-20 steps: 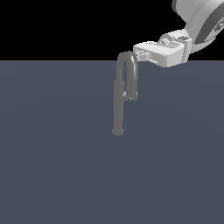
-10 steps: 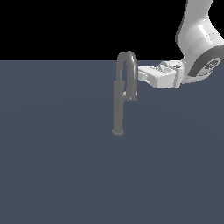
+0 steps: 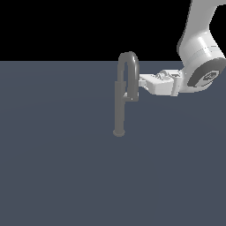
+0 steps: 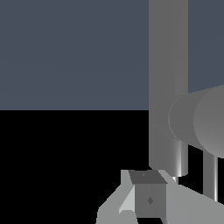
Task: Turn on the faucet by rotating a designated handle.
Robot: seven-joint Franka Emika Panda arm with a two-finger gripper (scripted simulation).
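The grey faucet [image 3: 119, 108] stands upright on a small round foot, and a narrow arch hooks over its top. The handle [image 3: 132, 91] is the short thick cylinder sticking out sideways from the column; the piece hanging from the arch on the exterior view's right is the spout. My gripper [image 3: 141, 82] reaches in level from that side, its tip against or just beside the spout's upper part. In the wrist view its fingers [image 4: 148, 199] look pressed together with nothing between them. The faucet [image 4: 168, 65] fills that view close up, with a thick grey cylinder [image 4: 199, 120] beside the column.
The white arm [image 3: 201, 66] comes down from the upper corner on the exterior view's right. The faucet stands on a flat dark blue-grey floor [image 3: 57, 176], with black background behind it.
The gripper has come down from the level of the arch's top to the spout's level. The arm has swung lower. The faucet looks unmoved.
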